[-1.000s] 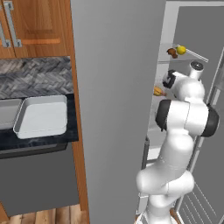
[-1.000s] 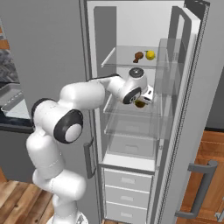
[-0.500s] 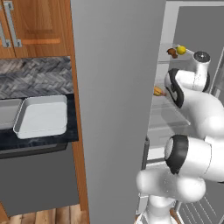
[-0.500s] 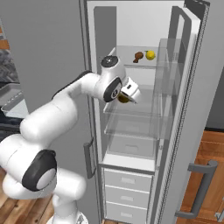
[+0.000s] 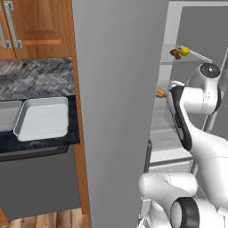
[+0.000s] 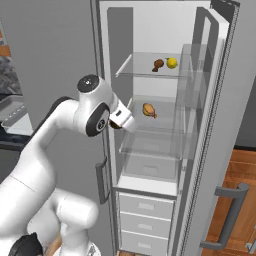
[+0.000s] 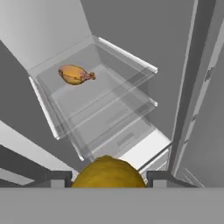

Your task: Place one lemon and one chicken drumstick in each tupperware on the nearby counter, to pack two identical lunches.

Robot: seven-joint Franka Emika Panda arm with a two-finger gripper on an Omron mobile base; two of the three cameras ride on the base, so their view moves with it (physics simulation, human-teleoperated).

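My gripper is shut on a golden-yellow lemon, which bulges up between the two dark fingertips. In the right base view the gripper hangs at the left front edge of the open fridge, level with the middle shelf. A chicken drumstick lies on that glass shelf. On the top shelf sit another drumstick and a second lemon. The larger tupperware rests on the black counter, with a second tray to its left.
The fridge's closed grey left door stands between the arm and the counter. The right fridge door hangs open with clear door bins. Glass shelves and white drawers fill the lower fridge. Wood cabinets hang above the counter.
The arm has folded back and the hand has drawn left, away from the shelves to the fridge's front edge, carrying the lemon. The shelf items have not moved.
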